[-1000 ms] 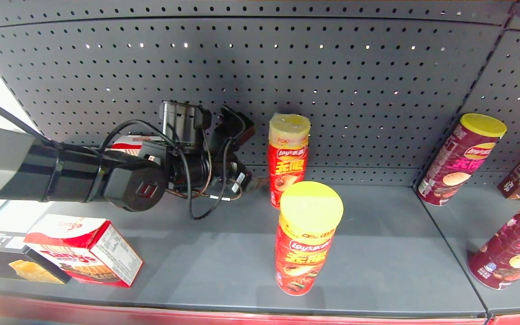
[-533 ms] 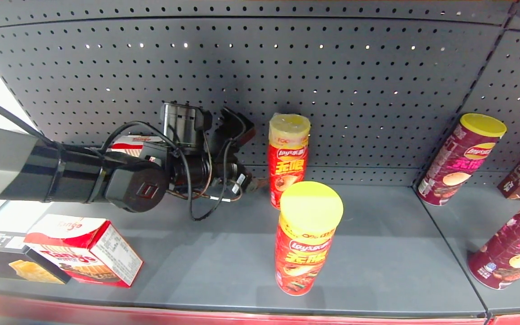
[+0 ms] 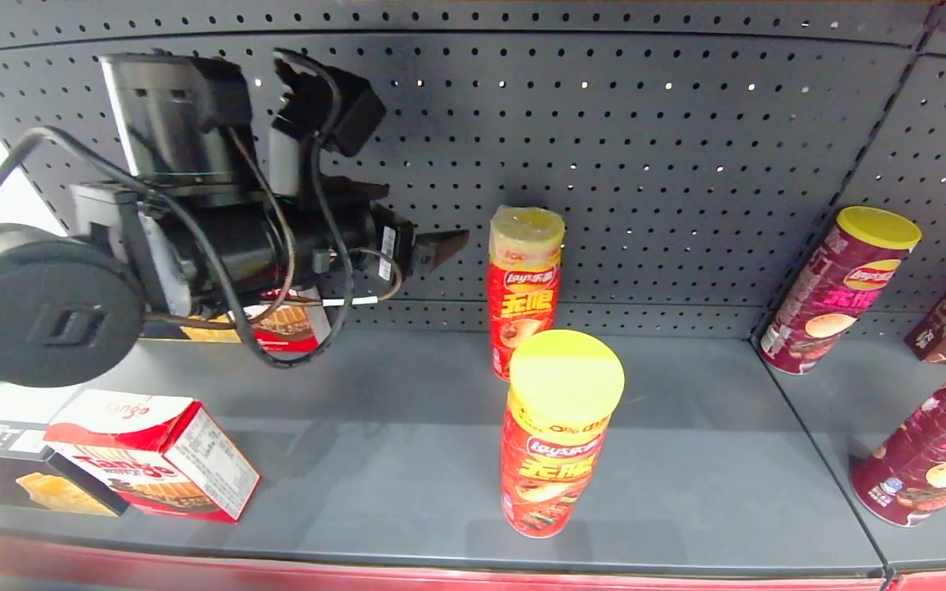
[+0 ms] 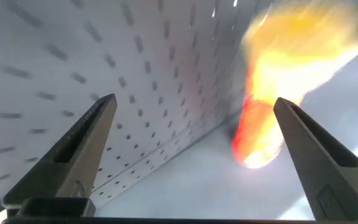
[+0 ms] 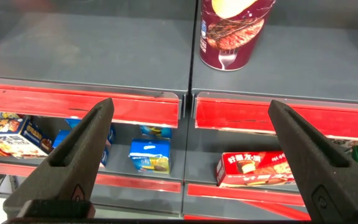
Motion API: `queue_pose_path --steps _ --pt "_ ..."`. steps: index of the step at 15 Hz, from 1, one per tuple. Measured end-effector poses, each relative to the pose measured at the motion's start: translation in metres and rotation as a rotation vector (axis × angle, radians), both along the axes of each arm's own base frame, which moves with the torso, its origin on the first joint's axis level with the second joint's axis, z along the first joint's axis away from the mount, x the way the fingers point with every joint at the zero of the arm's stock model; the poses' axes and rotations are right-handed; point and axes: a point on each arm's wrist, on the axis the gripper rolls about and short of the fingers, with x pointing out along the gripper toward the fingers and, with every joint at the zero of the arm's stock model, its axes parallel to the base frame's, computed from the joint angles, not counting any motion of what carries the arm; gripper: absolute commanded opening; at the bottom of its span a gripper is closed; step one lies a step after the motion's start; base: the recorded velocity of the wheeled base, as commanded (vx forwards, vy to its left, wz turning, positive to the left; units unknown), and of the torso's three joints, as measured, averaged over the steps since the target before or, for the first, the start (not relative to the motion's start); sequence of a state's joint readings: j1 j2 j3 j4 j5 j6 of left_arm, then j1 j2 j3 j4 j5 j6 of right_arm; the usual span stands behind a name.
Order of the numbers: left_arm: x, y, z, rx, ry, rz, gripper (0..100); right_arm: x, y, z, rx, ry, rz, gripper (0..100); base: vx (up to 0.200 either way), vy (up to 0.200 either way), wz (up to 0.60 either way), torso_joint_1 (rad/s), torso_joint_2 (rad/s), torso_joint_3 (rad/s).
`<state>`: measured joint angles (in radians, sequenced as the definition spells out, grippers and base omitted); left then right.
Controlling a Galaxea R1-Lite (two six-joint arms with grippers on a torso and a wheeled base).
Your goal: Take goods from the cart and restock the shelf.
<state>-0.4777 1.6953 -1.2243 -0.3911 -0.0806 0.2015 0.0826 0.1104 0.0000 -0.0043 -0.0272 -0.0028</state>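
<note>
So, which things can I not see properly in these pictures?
Red box: head view, mostly hidden behind the left arm.
Red can: left wrist view, blurred.
Dark red can: right wrist view, top cut off by the edge.

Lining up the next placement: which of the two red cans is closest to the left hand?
The rear red can, standing by the pegboard; the left hand hangs just beside its top. The front red can stands nearer the shelf edge.
</note>
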Motion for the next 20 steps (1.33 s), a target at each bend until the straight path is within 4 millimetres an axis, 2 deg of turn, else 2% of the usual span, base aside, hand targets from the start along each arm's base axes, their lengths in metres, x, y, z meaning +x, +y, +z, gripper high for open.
queue_pose_path --steps 1,4,8,10,11,12,15,18,20 --pt "-0.015 0.003 0.003 -0.027 -0.015 0.004 100 0.0 0.0 0.0 0.0 0.0 0.0 100 0.0 0.0 0.0 0.0 0.0 0.0" --pt "-0.067 0.023 -0.008 -0.071 -0.034 -0.003 100 0.0 0.0 0.0 0.0 0.0 0.0 100 0.0 0.0 0.0 0.0 0.0 0.0" --pt "-0.149 0.067 0.0 -0.159 -0.142 -0.015 100 0.0 0.0 0.0 0.0 0.0 0.0 100 0.0 0.0 0.0 0.0 0.0 0.0" --pt "-0.19 0.094 -0.008 -0.204 -0.167 -0.004 100 0.0 0.0 0.0 0.0 0.0 0.0 100 0.0 0.0 0.0 0.0 0.0 0.0" --pt "-0.212 0.108 -0.023 -0.22 -0.169 0.012 100 0.0 0.0 0.0 0.0 0.0 0.0 100 0.0 0.0 0.0 0.0 0.0 0.0" --pt "-0.231 0.121 -0.047 -0.224 -0.156 0.043 100 0.0 0.0 0.0 0.0 0.0 0.0 100 0.0 0.0 0.0 0.0 0.0 0.0" --pt "-0.269 0.145 -0.109 -0.239 -0.152 0.211 100 0.0 0.0 0.0 0.0 0.0 0.0 100 0.0 0.0 0.0 0.0 0.0 0.0" --pt "-0.294 0.149 -0.152 -0.248 -0.137 0.338 100 0.0 0.0 0.0 0.0 0.0 0.0 100 0.0 0.0 0.0 0.0 0.0 0.0" --pt "-0.304 0.148 -0.178 -0.227 -0.057 0.365 100 0.0 0.0 0.0 0.0 0.0 0.0 100 0.0 0.0 0.0 0.0 0.0 0.0"
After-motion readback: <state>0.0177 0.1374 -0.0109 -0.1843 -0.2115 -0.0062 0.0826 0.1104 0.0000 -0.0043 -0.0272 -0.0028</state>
